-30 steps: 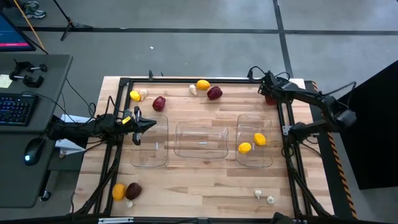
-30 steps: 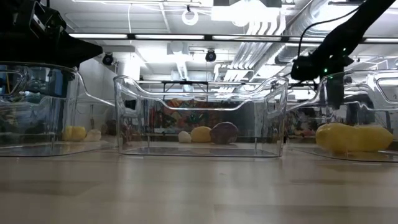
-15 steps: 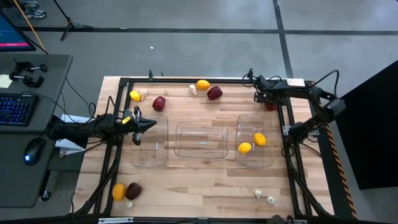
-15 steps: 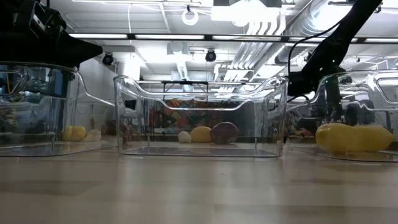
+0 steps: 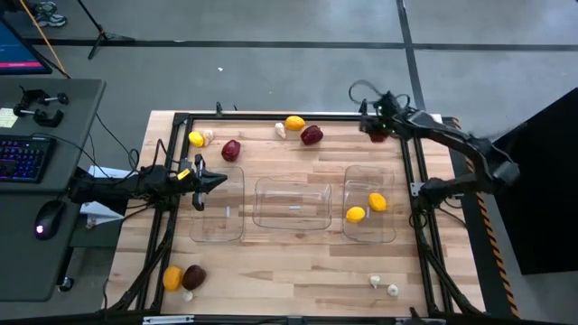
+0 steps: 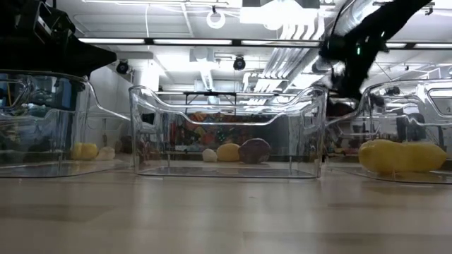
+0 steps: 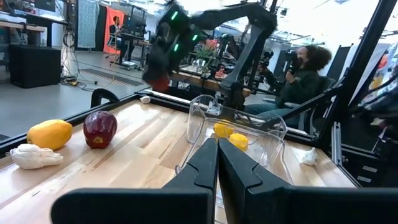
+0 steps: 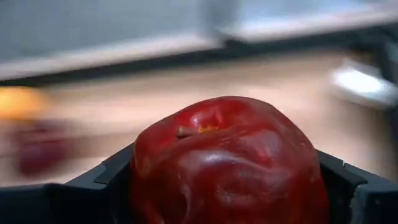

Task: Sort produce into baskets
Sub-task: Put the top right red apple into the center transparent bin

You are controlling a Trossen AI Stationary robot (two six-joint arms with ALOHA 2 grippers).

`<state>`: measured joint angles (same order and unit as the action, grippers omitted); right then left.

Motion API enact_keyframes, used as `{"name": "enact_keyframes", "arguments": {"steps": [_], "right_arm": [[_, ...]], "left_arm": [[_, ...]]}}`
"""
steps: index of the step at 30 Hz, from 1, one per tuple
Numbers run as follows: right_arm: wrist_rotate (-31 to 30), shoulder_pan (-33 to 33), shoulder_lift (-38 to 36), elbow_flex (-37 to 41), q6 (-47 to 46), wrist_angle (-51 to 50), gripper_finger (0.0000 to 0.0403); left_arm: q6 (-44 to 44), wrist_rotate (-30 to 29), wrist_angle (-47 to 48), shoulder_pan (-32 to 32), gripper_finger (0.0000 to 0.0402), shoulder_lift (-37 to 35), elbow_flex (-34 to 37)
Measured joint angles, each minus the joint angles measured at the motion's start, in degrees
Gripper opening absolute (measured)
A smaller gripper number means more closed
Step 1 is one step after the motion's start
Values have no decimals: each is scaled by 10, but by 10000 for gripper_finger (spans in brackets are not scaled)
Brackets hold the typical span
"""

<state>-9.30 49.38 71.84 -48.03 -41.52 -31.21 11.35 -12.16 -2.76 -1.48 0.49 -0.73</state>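
Three clear bins stand in a row mid-table: left (image 5: 219, 208), middle (image 5: 292, 204), right (image 5: 370, 206). The right bin holds two yellow lemons (image 5: 356, 215). My right gripper (image 5: 376, 129) is near the table's far right corner, shut on a dark red fruit (image 8: 224, 162). The fruit also shows in the left wrist view (image 7: 160, 83). My left gripper (image 5: 200, 181) is shut and empty at the left bin's left rim. Loose red, yellow and white pieces lie along the far edge (image 5: 312, 135) and in both near corners. My right gripper pinches the dark red fruit by two opposite sides (image 8: 144, 163) between its two fingers (image 8: 93, 186). The fruit's stem dimple (image 8: 186, 131) faces the wrist camera. The fruit is lifted clear of the table.
A yellow piece (image 5: 196, 138), a garlic (image 5: 208, 136) and a red piece (image 5: 231, 150) lie far left. A garlic (image 5: 280, 130) and an orange-yellow piece (image 5: 294, 123) lie far middle. Orange and red pieces (image 5: 182, 276) lie near left, two garlics (image 5: 384, 286) near right. A black frame (image 5: 271, 116) rims the table.
My right gripper has risen from the table's far right corner and gone toward the left and far edge, carrying the dark red fruit, which is now lifted clear of the table.
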Motion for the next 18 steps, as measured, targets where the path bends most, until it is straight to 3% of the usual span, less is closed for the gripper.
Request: {"name": "enact_keyframes", "arguments": {"steps": [5, 9, 14, 18], "right_arm": [[155, -82, -53, 1, -11, 95, 320], [239, -211, -47, 1, -56, 160, 321], [195, -376, -6, 1, -102, 258, 323], [117, -446, 23, 2, -156, 335, 334]], "left_arm": [[0, 0, 0, 0, 0, 0, 0], [0, 0, 0, 0, 0, 0, 0], [0, 0, 0, 0, 0, 0, 0], [0, 0, 0, 0, 0, 0, 0]]}}
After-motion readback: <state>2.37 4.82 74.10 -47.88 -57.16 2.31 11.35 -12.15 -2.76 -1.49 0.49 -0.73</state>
